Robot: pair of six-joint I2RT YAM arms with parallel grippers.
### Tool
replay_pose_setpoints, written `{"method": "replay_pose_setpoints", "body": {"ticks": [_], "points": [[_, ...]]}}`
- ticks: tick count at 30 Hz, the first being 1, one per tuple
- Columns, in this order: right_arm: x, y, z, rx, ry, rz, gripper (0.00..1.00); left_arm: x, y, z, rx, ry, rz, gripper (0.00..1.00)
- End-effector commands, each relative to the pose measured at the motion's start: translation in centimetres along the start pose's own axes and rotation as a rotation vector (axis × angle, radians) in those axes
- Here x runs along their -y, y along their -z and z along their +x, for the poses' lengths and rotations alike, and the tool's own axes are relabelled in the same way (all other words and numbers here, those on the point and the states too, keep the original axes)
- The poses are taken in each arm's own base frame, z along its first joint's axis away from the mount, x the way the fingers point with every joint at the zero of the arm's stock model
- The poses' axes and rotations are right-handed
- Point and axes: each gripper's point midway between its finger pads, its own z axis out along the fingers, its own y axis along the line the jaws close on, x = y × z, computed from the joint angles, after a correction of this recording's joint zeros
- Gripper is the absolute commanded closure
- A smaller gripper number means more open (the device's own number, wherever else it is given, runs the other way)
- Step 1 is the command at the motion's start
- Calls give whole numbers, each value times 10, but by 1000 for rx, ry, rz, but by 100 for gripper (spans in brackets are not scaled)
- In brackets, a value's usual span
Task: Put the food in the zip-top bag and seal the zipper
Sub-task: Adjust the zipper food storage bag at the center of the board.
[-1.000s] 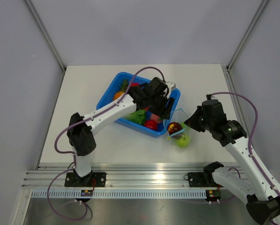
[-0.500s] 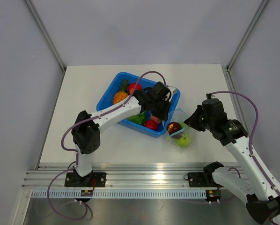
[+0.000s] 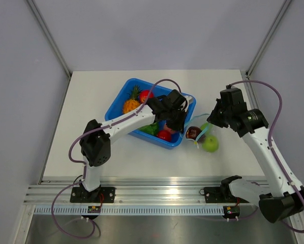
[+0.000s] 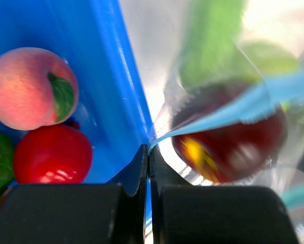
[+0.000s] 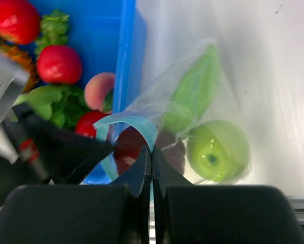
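The clear zip-top bag point(image 3: 203, 136) lies just right of the blue tray, with a dark red fruit point(image 3: 194, 133), a green apple point(image 3: 210, 144) and a green pepper point(image 5: 192, 96) inside. Its teal zipper point(image 4: 228, 114) is stretched between both grippers. My left gripper point(image 4: 149, 148) is shut on the strip's end beside the tray wall, and in the top view this left gripper point(image 3: 184, 127) is at the tray's right corner. My right gripper point(image 5: 152, 148) is shut on the strip's other side. More food stays in the tray: a peach point(image 4: 32, 87), a red tomato point(image 4: 51, 154), lettuce point(image 5: 55, 101), a pineapple point(image 3: 131, 103).
The blue tray point(image 3: 116, 104) sits mid-table, and its right wall point(image 4: 111, 101) is close against my left fingers. White table surface point(image 3: 91, 101) stretches left of the tray. An aluminium rail point(image 3: 157, 193) runs along the near edge.
My left gripper came down at the tray's right corner and shut on the zipper strip. My right arm rose and drew back to the right, dragging the bag and its fruit rightward.
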Motion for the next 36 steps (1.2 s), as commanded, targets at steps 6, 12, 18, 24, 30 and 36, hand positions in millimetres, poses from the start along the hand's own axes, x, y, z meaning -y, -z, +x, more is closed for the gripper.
{"method": "replay_pose_setpoints", "body": {"ticks": [6, 12, 18, 24, 30, 36], "points": [[26, -37, 10, -101, 60, 103, 100, 66, 34, -13, 42, -24, 201, 100], [31, -28, 32, -114, 19, 61, 100, 89, 60, -42, 137, -4, 314, 100], [12, -6, 44, -113, -41, -95, 100, 71, 20, -62, 136, 116, 229, 100], [46, -20, 59, -138, -25, 60, 100, 80, 15, -58, 130, 78, 201, 100], [49, -20, 31, -63, 23, 124, 99, 75, 9, -70, 156, 72, 154, 100], [49, -46, -20, -21, 105, 216, 97, 72, 1, -66, 127, 100, 132, 100]]}}
